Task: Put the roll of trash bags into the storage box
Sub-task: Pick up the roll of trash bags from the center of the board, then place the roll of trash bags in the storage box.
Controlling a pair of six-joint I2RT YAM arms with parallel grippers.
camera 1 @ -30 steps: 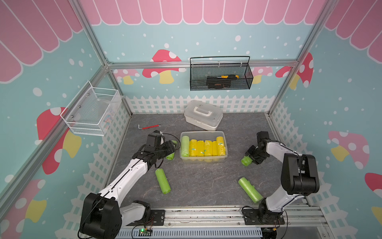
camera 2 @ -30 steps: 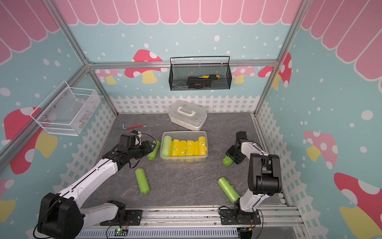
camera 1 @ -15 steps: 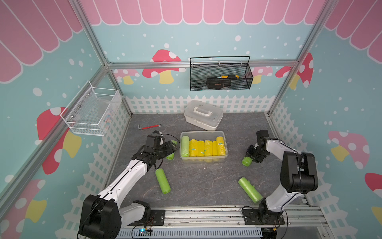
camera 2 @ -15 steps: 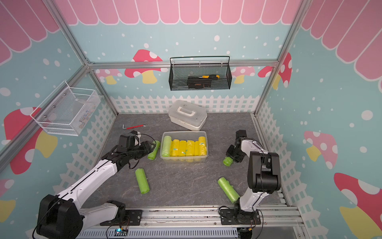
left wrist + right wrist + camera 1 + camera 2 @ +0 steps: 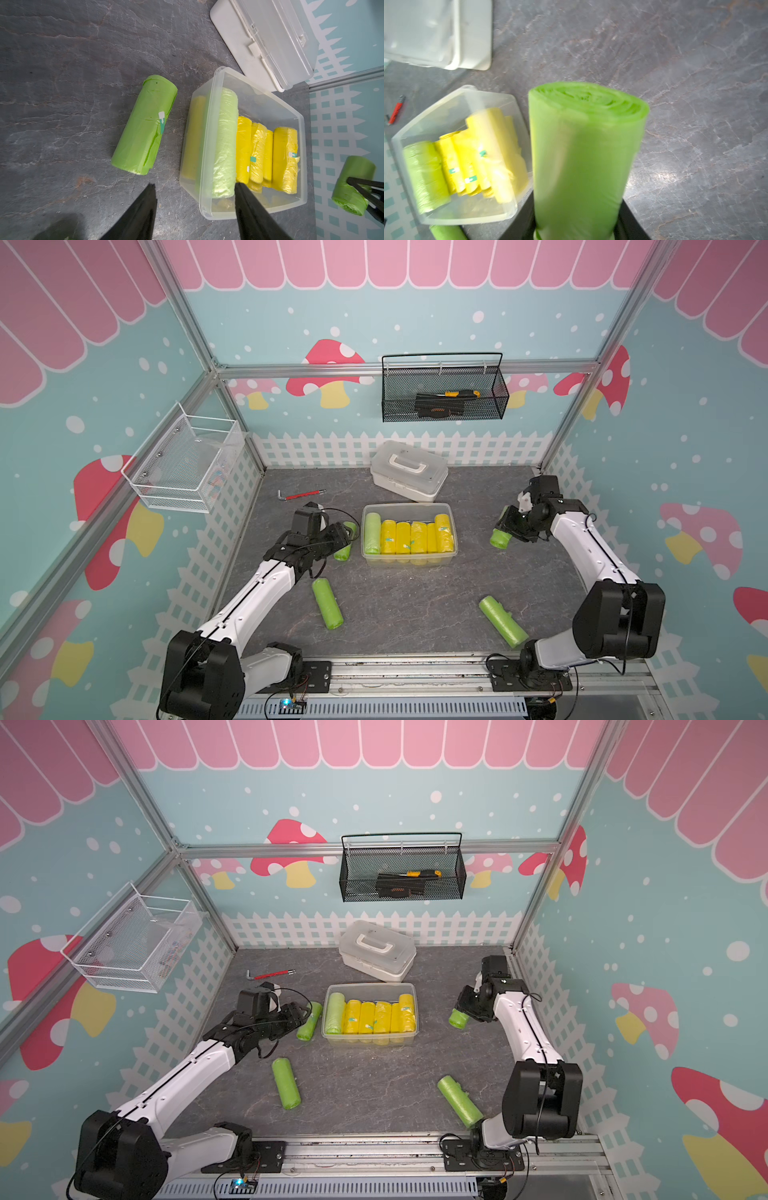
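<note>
Bench (image 5: 407, 605): grey, carries the box, case and loose rolls.
Box (image 5: 405, 505): clear, mid-bench, yellow rolls (image 5: 411, 537) inside — leftward of the held roll, apart from it.
Left end effector (image 5: 195, 187): jaws apart, empty.
Right end effector (image 5: 508, 526): clamped on roll.
Roll (image 5: 583, 149): green, crinkled film — long axis juts past the fingertips, roughly parallel to the yellow rolls.

A robot test cell is suggested by an aluminium frame (image 5: 270, 371), mushroom-printed wall panels (image 5: 328, 360), and a left arm (image 5: 257, 593) and right arm (image 5: 590, 547) bolted to a rail (image 5: 415, 672) beside the surface (image 5: 407, 605).
</note>
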